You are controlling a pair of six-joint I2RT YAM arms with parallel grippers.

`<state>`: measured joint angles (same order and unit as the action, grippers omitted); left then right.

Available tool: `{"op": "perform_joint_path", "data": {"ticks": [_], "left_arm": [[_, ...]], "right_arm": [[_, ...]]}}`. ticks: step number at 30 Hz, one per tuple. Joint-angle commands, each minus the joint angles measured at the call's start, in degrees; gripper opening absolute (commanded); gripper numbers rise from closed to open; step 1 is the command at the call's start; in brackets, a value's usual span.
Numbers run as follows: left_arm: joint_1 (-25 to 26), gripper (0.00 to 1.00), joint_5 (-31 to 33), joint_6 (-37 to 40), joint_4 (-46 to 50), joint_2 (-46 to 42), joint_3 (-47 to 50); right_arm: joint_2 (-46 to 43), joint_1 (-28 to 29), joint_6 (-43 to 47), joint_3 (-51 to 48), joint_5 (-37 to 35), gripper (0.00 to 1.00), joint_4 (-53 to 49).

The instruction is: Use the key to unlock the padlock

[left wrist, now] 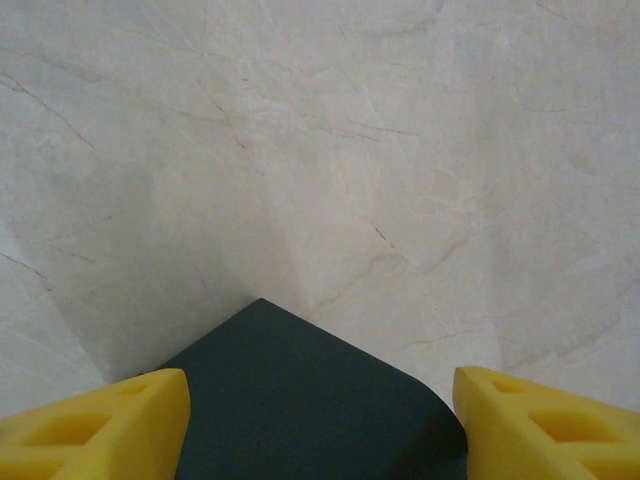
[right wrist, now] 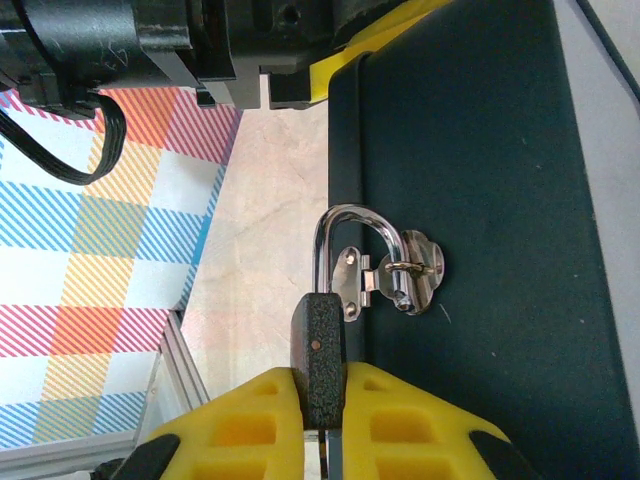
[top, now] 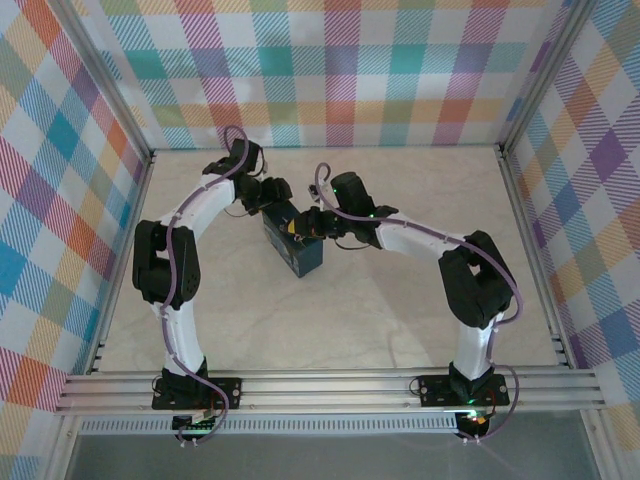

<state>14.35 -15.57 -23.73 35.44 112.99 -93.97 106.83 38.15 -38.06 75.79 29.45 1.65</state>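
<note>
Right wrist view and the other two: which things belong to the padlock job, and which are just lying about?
Part of the job:
padlock, pinched by the right gripper
hasp that its shackle hangs from
dark box carrying the hasp
left gripper, fingers either side of the box corner

Just surroundings:
table
checked walls
aluminium rail

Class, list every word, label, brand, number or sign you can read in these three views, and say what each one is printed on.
None: no readable text stands anywhere in these views. The padlock, its shackle, the metal hasp and the dark box bear no lettering that shows; the checked walls carry pattern only.
</note>
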Motion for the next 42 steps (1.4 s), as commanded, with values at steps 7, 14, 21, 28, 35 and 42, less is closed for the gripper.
{"op": "perform_joint_path", "data": {"ticks": [7, 14, 21, 28, 35, 42], "left_arm": [[3.4, 0.55, -4.1, 0.0, 4.5, -1.7, 5.7], [3.6, 0.51, -3.9, 0.2, 3.7, -2.6, 7.0], [3.5, 0.51, -2.0, -0.5, 3.8, -2.6, 8.4], [1.7, 0.62, -2.5, -1.4, 4.7, -2.8, 5.1], [0.1, 0.77, -5.0, -1.7, 4.7, -3.4, 1.0], [-1.7, 0.80, -3.5, -1.7, 6.1, -5.9, -1.3]], "right_arm": [[4.6, -1.1, 2.7, 4.4, -10.0, 0.12, -3.6], [2.9, -1.9, 5.3, 2.8, -15.4, 0.13, -2.9], [3.9, -2.2, 6.8, 6.1, -12.5, 0.11, -2.2], [-1.6, -3.5, 7.8, 3.1, -8.5, 0.07, -3.9], [-6.6, -6.7, 8.8, -0.8, -9.6, 0.08, -5.5], [-11.1, -11.4, 7.7, -5.7, -10.0, 0.09, -5.2]]}}
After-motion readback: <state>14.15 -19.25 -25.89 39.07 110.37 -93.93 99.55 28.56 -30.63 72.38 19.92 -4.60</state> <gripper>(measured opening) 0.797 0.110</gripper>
